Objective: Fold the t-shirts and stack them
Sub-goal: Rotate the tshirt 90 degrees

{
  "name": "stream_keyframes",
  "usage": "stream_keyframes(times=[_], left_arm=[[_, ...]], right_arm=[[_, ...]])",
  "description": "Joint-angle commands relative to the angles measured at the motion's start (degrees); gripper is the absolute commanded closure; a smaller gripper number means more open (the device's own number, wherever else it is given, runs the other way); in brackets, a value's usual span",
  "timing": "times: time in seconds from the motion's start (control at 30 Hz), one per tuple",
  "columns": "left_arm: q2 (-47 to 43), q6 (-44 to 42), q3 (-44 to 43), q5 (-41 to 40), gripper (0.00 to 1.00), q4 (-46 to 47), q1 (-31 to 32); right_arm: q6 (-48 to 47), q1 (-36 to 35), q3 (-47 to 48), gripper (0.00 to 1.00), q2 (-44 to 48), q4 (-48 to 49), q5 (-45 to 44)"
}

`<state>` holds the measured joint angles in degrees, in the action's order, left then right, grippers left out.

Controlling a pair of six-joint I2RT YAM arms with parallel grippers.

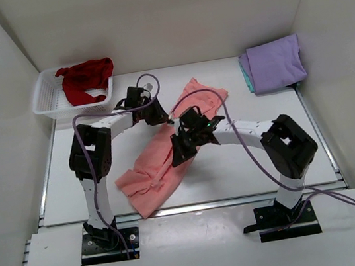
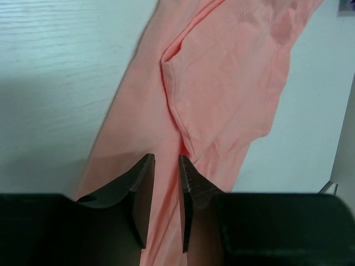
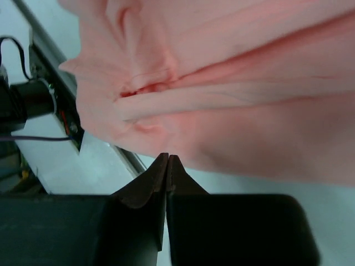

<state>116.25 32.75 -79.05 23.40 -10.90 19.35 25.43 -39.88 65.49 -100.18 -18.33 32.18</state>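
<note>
The salmon-pink t-shirt (image 1: 153, 173) lies bunched in a diagonal band across the table's middle. My left gripper (image 1: 160, 117) is over its upper part; in the left wrist view the gripper (image 2: 166, 160) is nearly closed with the shirt (image 2: 233, 83) below its empty fingers. My right gripper (image 1: 179, 153) is at the band's right edge; its tips (image 3: 167, 158) are pressed together at the hem of the shirt (image 3: 233, 72). A dark red t-shirt (image 1: 86, 78) lies in the basket. A folded lavender t-shirt (image 1: 277, 61) rests on a teal one (image 1: 246, 74).
The white lattice basket (image 1: 42, 99) stands at the back left corner. The folded stack sits at the back right by the wall. The table's front edge rail (image 3: 55, 72) and an arm base with cable (image 3: 28, 100) show in the right wrist view.
</note>
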Motion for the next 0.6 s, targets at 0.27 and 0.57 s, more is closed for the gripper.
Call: stream_keyframes(times=[0.27,0.57], left_arm=[[11.27,-1.55,-11.56,2.36,0.66,1.59,4.20],[15.68,-0.68,-16.49,-1.78,0.67,-1.06,2.45]], right_arm=[[3.66,-10.83,-2.04,1.00,-8.19,10.79,-0.34],[1.73,-9.00,-0.19,1.00,-11.09,-8.45,-21.35]])
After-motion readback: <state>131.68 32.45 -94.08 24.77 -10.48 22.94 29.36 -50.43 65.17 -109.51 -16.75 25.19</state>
